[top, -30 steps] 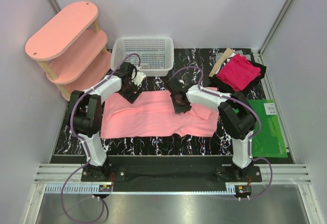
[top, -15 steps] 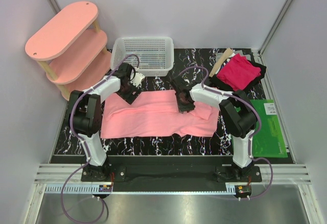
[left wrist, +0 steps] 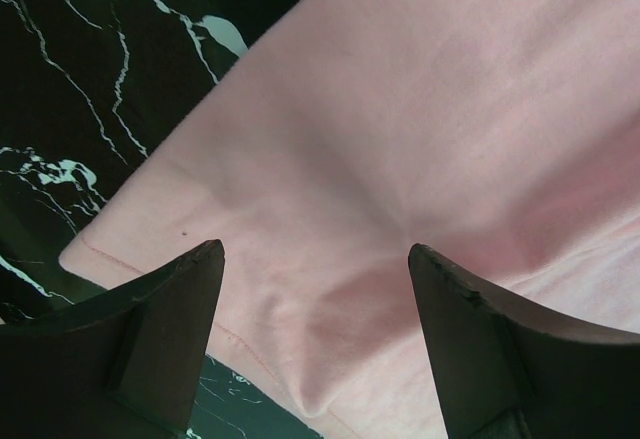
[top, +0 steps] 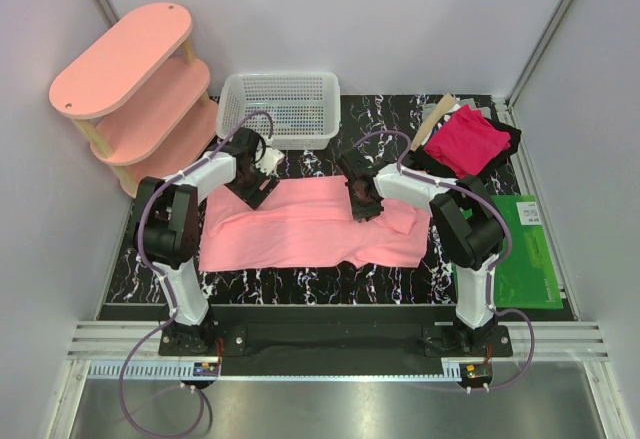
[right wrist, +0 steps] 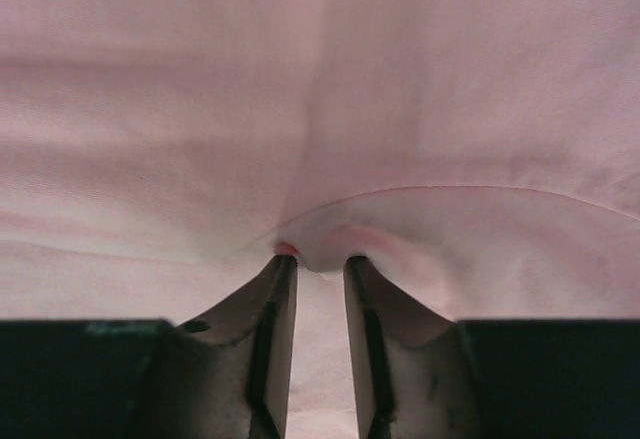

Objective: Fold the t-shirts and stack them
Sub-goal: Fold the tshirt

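Observation:
The salmon-pink t-shirt (top: 300, 224) lies spread across the middle of the table. My left gripper (top: 250, 187) is open over its far left corner; in the left wrist view the jaws (left wrist: 315, 251) stand wide apart above a raised fold of the cloth (left wrist: 420, 139). My right gripper (top: 362, 202) is over the shirt, midway between its far and near edges, right of centre. In the right wrist view its fingers are still a little apart, closing just over the pink cloth (right wrist: 320, 89). The magenta-red t-shirt (top: 467, 141) lies crumpled at the far right on dark cloth.
A white mesh basket (top: 280, 109) stands at the far edge just behind the left gripper. A pale-pink oval shelf unit (top: 130, 89) stands at the far left. A glossy green mat (top: 520, 249) lies at the right edge. Walls enclose the table.
My right gripper has shifted a little to the right and down over the middle of the shirt, its fingers not yet shut on the cloth. My left gripper has barely moved.

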Action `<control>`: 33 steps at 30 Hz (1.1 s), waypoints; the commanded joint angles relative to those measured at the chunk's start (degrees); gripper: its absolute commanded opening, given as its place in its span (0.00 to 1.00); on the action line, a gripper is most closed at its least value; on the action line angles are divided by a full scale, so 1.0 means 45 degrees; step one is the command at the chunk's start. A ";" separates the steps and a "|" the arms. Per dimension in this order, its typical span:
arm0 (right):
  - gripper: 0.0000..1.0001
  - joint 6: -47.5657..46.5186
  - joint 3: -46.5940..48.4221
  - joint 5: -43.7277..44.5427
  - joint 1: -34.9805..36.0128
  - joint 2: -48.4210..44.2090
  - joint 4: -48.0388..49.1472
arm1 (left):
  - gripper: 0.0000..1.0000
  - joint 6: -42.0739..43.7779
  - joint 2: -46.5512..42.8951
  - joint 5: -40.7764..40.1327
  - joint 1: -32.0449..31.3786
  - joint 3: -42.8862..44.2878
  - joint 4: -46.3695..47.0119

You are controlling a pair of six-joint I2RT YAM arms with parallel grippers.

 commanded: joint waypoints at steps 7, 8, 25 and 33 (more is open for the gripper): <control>0.14 0.0191 -0.0018 -0.0191 -0.0145 -0.0450 0.0246 | 0.79 -0.0046 -0.0800 0.0196 0.0128 -0.0678 0.0477; 0.13 0.0171 -0.0018 -0.0210 -0.0184 -0.0489 0.0169 | 0.79 -0.0066 -0.0820 0.0486 0.0128 -0.0717 0.0535; 0.18 -0.0220 0.0333 -0.0172 -0.0165 -0.0959 -0.0965 | 0.78 0.0207 -0.1425 0.0568 0.0557 -0.2220 0.1336; 0.18 -0.0181 0.0490 -0.0152 -0.0184 -0.0646 -0.0965 | 0.78 0.0423 -0.1465 0.0684 0.1065 -0.2202 0.1434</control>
